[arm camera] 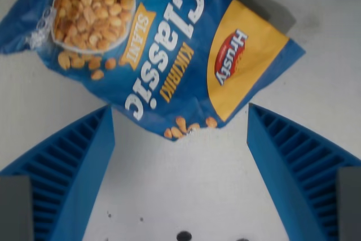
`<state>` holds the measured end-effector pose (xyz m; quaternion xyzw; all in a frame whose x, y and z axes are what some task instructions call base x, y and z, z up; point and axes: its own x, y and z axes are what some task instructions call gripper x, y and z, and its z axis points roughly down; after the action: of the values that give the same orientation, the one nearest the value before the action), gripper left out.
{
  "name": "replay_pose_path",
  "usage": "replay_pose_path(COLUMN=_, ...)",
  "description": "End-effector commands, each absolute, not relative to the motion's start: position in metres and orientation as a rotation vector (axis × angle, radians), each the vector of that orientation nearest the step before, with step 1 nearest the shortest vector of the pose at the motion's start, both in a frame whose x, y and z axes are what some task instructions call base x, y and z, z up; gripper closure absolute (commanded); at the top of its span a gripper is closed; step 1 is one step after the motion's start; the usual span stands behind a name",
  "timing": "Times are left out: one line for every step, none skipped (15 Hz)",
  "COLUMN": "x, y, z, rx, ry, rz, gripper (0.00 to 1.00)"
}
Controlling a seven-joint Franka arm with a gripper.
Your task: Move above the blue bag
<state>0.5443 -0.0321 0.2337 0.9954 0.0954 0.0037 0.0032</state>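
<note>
The blue bag [163,49] is seen lying flat on the white desk [186,184], printed face up, and it fills the upper half of the wrist view. Its lettering reads from top to bottom in this view, and one lower corner points down toward the centre of the frame.

The claw [180,139] is released: its two blue ribbed fingers [67,167] are spread wide apart at the lower left and lower right of the wrist view, and nothing is held between them. Only bare desk is visible across most of the gap between the fingers. The bag's lower corner just reaches the top of that gap.

The task is judged to be partly complete. The bag is already well within the camera's field, so the approach is considered largely done. The claw, however, is judged to be not yet centred over the bag: the midpoint between the fingertips falls near the bag's lower edge, not over its middle. A further shift toward the top of the wrist view is judged necessary to bring the claw above the body of the bag.

The height of the claw over the desk cannot be determined reliably from this single view. No contact between the fingers and the bag is seen.
</note>
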Motion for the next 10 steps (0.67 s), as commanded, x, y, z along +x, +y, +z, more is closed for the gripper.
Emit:
replay_pose_path(x=0.558, y=-0.028, z=0.230, rx=3.140, ry=0.160, rz=-0.005, gripper=0.00)
replay_pose_path(x=0.559, y=-0.028, z=0.229, rx=3.139, ry=0.147, rz=-0.003, gripper=0.00)
replay_pose_path(x=0.561, y=-0.027, z=0.228, rx=3.140, ry=0.139, rz=0.002, gripper=0.00)
replay_pose_path(x=0.563, y=-0.027, z=0.226, rx=3.140, ry=0.126, rz=0.007, gripper=0.00)
replay_pose_path(x=0.564, y=-0.026, z=0.225, rx=3.139, ry=0.115, rz=0.010, gripper=0.00)
replay_pose_path(x=0.566, y=-0.026, z=0.223, rx=3.141, ry=0.106, rz=0.010, gripper=0.00)
replay_pose_path(x=0.567, y=-0.025, z=0.222, rx=3.140, ry=0.094, rz=0.012, gripper=0.00)
replay_pose_path(x=0.569, y=-0.025, z=0.221, rx=3.139, ry=0.084, rz=0.015, gripper=0.00)
replay_pose_path(x=0.570, y=-0.024, z=0.219, rx=3.139, ry=0.079, rz=0.015, gripper=0.00)
replay_pose_path(x=0.572, y=-0.024, z=0.218, rx=3.139, ry=0.069, rz=0.014, gripper=0.00)
